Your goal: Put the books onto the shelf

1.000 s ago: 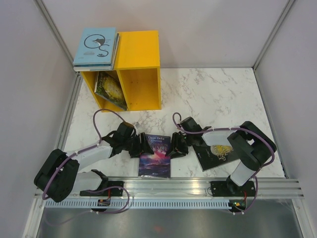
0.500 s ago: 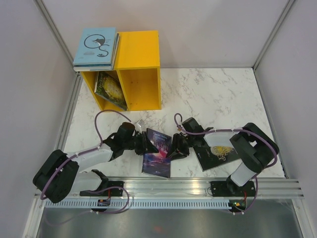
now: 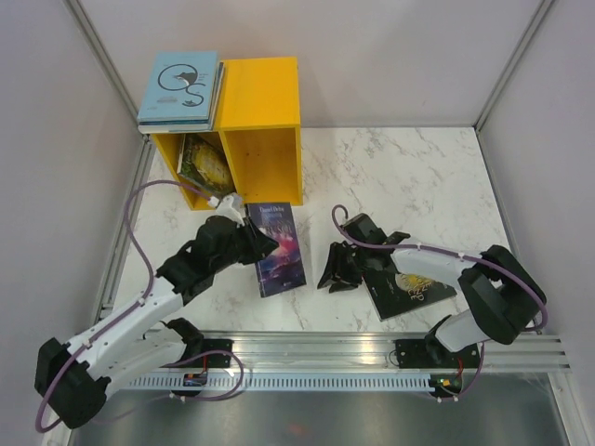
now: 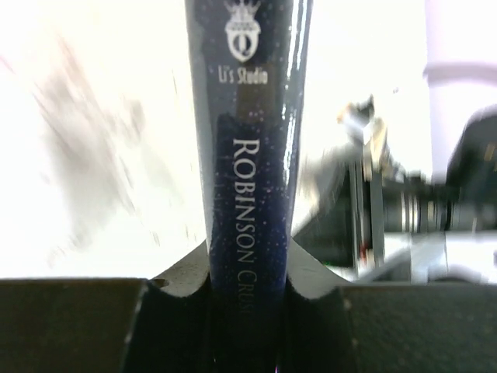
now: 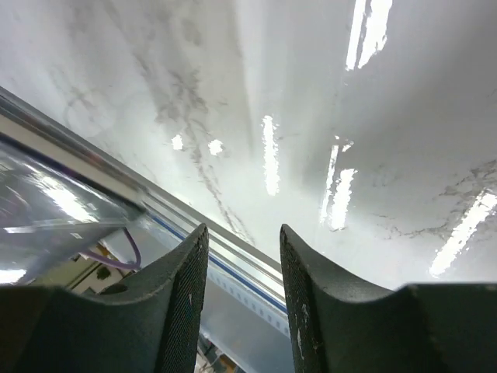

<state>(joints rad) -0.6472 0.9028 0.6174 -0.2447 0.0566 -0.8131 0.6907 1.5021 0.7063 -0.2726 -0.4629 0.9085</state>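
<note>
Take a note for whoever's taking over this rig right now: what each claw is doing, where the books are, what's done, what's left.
Left claw: shut on the purple galaxy book, gripped at its spine, just in front of the yellow shelf.
Right claw: open, empty, low over the table.
Done: a stack of books lies on the shelf's top; a grey-green book leans in the left compartment.
Left to do: shelve the purple galaxy book, then the black-and-gold book lying by the right arm.
</note>
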